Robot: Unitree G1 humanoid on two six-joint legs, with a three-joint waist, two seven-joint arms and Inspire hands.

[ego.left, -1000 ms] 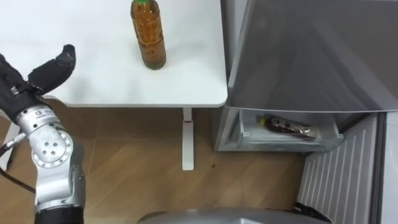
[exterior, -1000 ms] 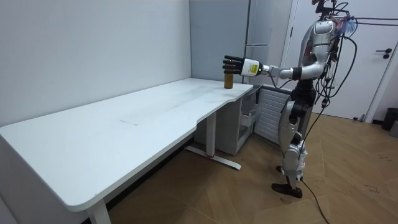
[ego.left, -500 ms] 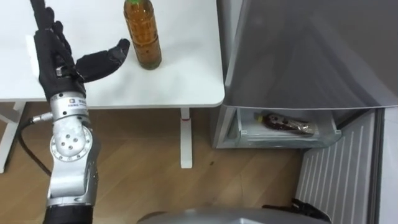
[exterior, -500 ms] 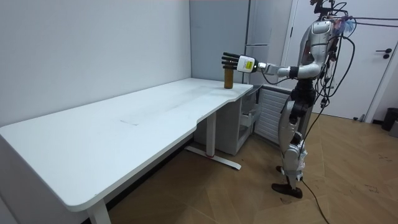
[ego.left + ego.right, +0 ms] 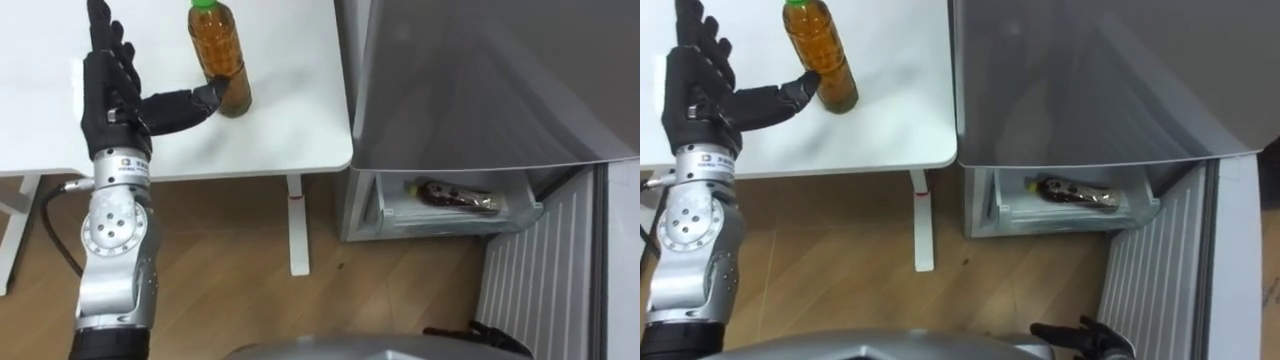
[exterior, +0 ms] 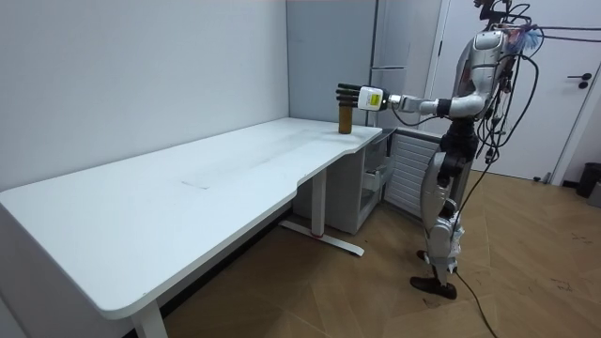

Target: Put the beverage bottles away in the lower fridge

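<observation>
— The left hand (image 5: 110,95)?
— Spread straight, thumb tip short of the upright bottle (image 5: 218,55) on the white table (image 5: 290,130).
— Rightward?
— The fridge (image 5: 480,90), another bottle (image 5: 450,197) lying in its open lower drawer (image 5: 395,215); right hand (image 5: 1080,335) low, grip untellable.

Room view. Long white table (image 6: 188,188) on white legs, 9 o'clock. Plain pale grey wall (image 6: 141,66), 10 o'clock. Grey fridge (image 6: 329,56), 12 o'clock, at the table's far end. White door (image 6: 587,122), 3 o'clock. Wood-plank floor (image 6: 376,291), 5 o'clock.
</observation>
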